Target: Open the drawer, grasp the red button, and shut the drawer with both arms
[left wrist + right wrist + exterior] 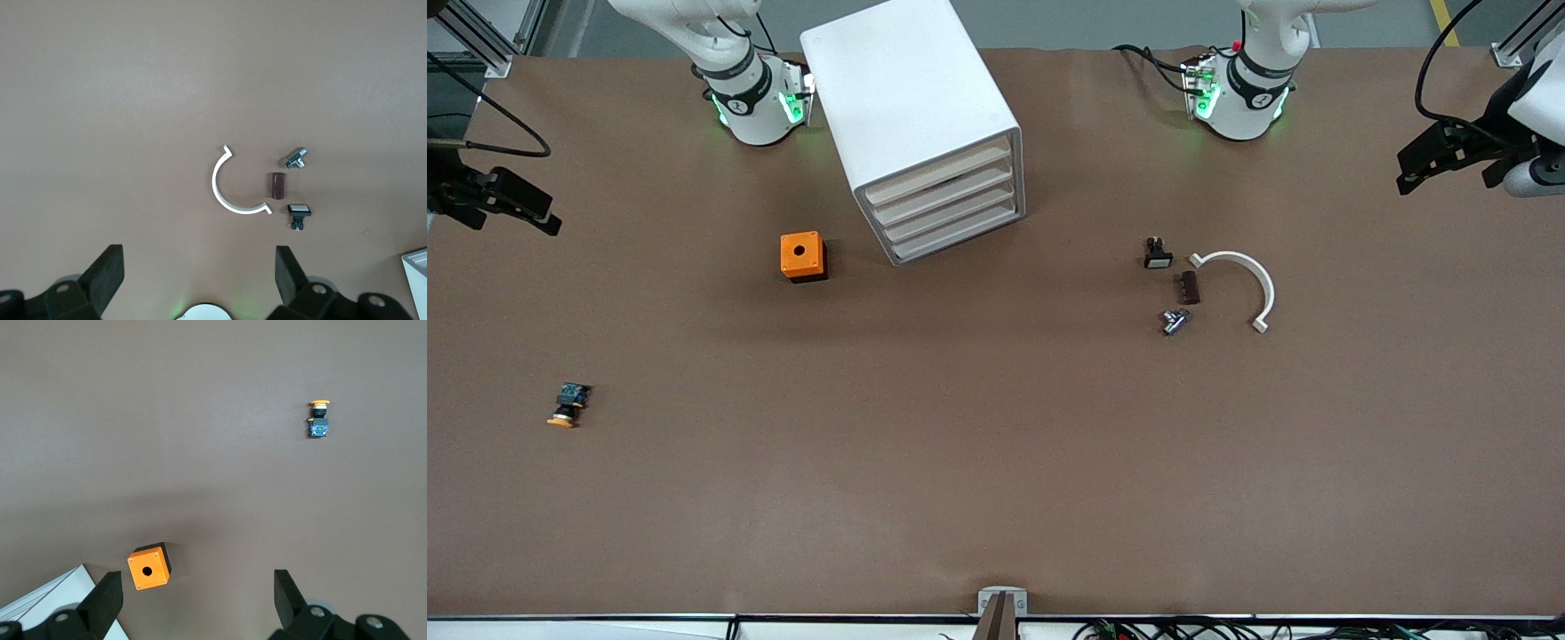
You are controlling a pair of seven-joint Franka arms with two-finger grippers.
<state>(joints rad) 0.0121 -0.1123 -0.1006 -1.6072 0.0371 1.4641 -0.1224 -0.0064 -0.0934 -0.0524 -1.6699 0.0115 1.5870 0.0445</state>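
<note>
1. Both pincers hang up in the air at the table's ends in my front view, each arm waiting: left gripper (1409,178) and right gripper (547,222), fingers apart, empty. The boxy white cabinet (907,107) has its top beige-fronted drawer (938,173) closed. I see no red button and read no writing.
2. Left wrist view: spread fingers (107,273) over a white plastic arc (223,190).
3. Right wrist view: parted fingers (287,593) over an orange cube with a hole (148,568); an orange-capped push button (319,420) lies well apart.

I am seeing the cabinet (920,124) sitting by the desk's (996,462) base-side edge, the cube (803,256) just beside it, toward the right arm's end.
</note>
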